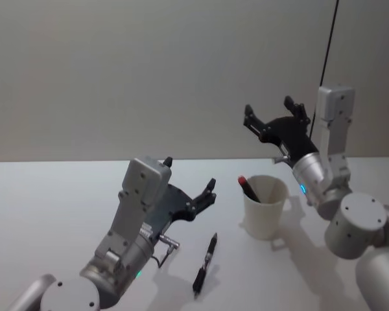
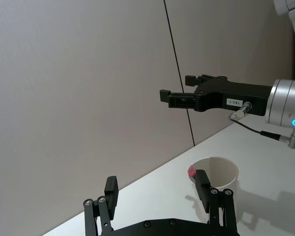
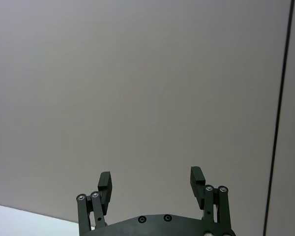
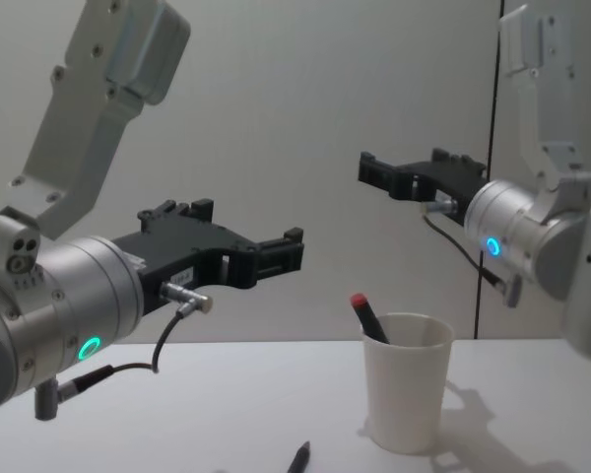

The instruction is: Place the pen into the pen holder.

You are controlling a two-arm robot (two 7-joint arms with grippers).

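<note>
Pick-up pending: a black pen point(image 1: 206, 262) lies on the desk point(image 1: 52, 214), left of the paper cup point(image 1: 266, 210). The left tool point(image 1: 189, 173) and right tool point(image 1: 268, 107) hover, spread apart; the right probably draws back next.

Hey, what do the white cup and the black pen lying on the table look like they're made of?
The cup looks like thin white paper with a matte finish, going by its rolled rim and plain tapered wall. The pen looks like black plastic, fairly dull. A greyer stretch near its middle could be a grip or metal, but it is too small to tell.
</note>
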